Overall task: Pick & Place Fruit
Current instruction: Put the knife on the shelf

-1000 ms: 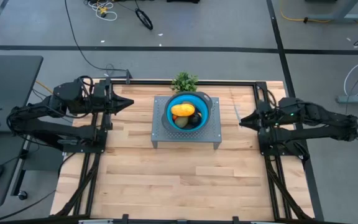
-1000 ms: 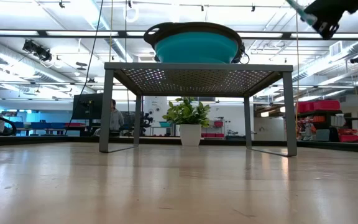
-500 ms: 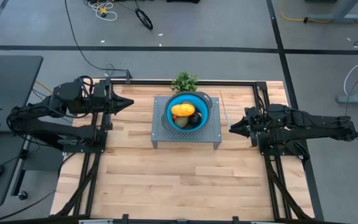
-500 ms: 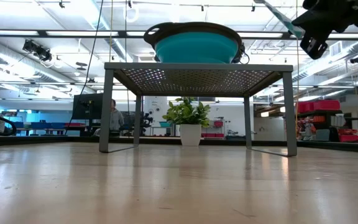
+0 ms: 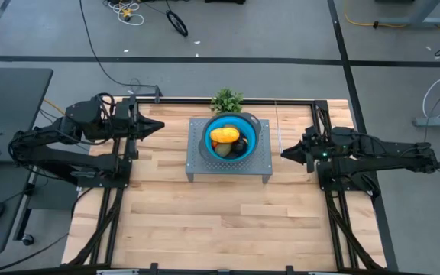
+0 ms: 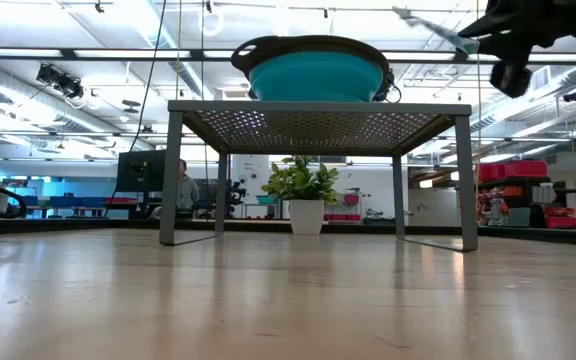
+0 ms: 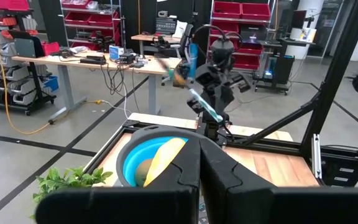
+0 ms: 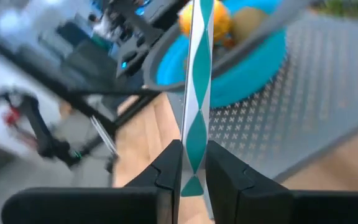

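High view: centre frame, we see the fruit (image 5: 228, 140) heaped in a blue bowl (image 5: 212, 130) on a perforated stand (image 5: 257, 163). At left the left gripper (image 5: 156, 127) waits, fingers together. At right the right gripper (image 5: 286, 153) is clamped on a thin patterned stick, far end toward the frame's top.

Low view: bowl (image 6: 314, 74) on stand (image 6: 318, 108), upper centre; stick (image 6: 430, 28) upper right. The wooden table (image 6: 288, 300) fills the foreground, with a workshop and a potted plant (image 6: 302, 193) behind.

Right wrist view: fingers (image 8: 169, 167) pinch the teal-and-white stick (image 8: 196, 134). We judge that a slack pinch could let it twist, or its far end could knock the bowl's rim.
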`<control>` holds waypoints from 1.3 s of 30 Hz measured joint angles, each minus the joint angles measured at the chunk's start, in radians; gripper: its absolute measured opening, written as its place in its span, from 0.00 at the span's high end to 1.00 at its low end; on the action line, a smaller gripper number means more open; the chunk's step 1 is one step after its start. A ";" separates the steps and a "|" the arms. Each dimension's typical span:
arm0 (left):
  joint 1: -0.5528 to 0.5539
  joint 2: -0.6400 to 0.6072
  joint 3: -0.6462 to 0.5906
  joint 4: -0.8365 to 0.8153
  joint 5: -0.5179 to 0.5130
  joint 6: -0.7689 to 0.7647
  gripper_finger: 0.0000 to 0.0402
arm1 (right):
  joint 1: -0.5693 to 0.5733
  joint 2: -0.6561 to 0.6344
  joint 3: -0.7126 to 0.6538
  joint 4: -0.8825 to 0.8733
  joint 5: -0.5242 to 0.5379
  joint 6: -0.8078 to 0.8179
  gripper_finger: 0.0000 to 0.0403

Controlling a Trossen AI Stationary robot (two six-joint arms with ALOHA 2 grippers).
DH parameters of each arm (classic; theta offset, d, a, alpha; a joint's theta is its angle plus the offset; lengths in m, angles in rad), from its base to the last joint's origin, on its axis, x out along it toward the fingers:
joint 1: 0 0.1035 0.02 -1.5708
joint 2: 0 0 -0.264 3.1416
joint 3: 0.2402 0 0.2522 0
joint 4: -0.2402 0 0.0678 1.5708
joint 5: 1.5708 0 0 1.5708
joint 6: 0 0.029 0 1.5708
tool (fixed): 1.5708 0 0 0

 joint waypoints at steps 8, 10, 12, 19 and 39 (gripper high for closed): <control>0.000 0.000 0.000 0.000 -0.001 0.000 0.99 | 0.000 0.018 0.000 -0.065 0.014 0.391 0.85; 0.000 0.000 0.000 0.000 -0.001 0.000 0.99 | 0.000 0.024 0.000 -0.076 0.013 0.447 0.85; 0.000 0.000 0.000 0.000 -0.001 -0.001 0.99 | 0.000 0.028 0.000 -0.074 0.013 0.483 0.85; 0.000 0.000 0.000 0.000 -0.001 -0.003 0.99 | 0.000 0.031 0.000 -0.074 0.012 0.579 0.85; 0.000 0.000 0.000 0.001 -0.019 -0.003 0.99 | 0.000 0.253 0.000 0.078 -0.043 0.739 0.85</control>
